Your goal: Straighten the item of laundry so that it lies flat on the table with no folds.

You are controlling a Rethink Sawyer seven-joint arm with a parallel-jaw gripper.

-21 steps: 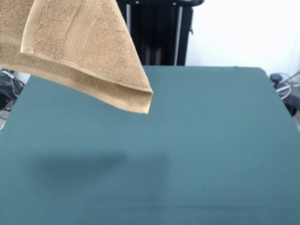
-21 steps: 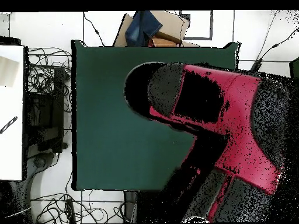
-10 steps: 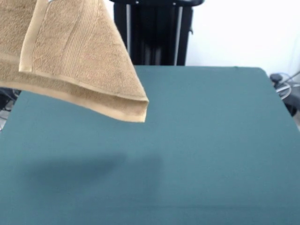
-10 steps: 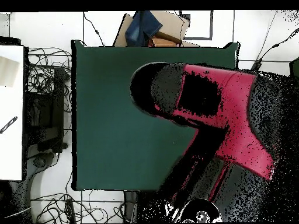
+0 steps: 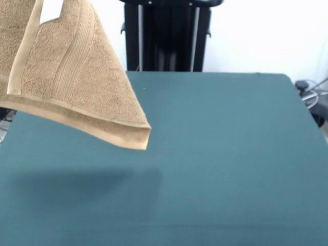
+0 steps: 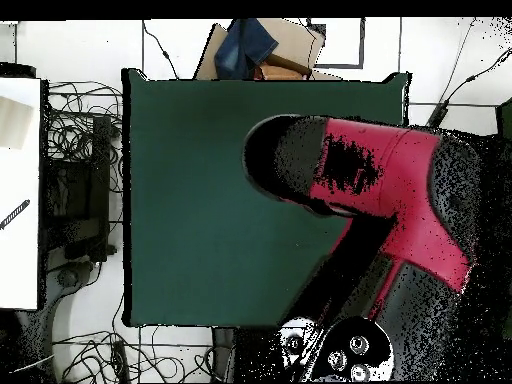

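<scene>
The item of laundry, a tan terry towel (image 5: 77,87), hangs in the air at the upper left of the front view. It is folded double, with a white tag (image 5: 51,9) near the top edge and its lowest corner (image 5: 142,138) pointing down right. It casts a shadow (image 5: 87,182) on the green table (image 5: 230,154) and does not touch it. Whatever holds it is above the picture's top edge. In the overhead view the red and black arm (image 6: 380,190) reaches over the right half of the table (image 6: 190,200) and hides the towel and the gripper.
The black pedestal (image 5: 166,36) stands behind the table's far edge. Cables (image 5: 310,92) lie by the right corner. Overhead, a cardboard box with blue cloth (image 6: 262,48) sits past the top edge, and tangled cables (image 6: 85,200) and a white surface (image 6: 18,190) lie left.
The hanging towel has sunk lower and drifted left in the front view, its shadow moving with it. In the overhead view the arm's left edge has shifted right.
</scene>
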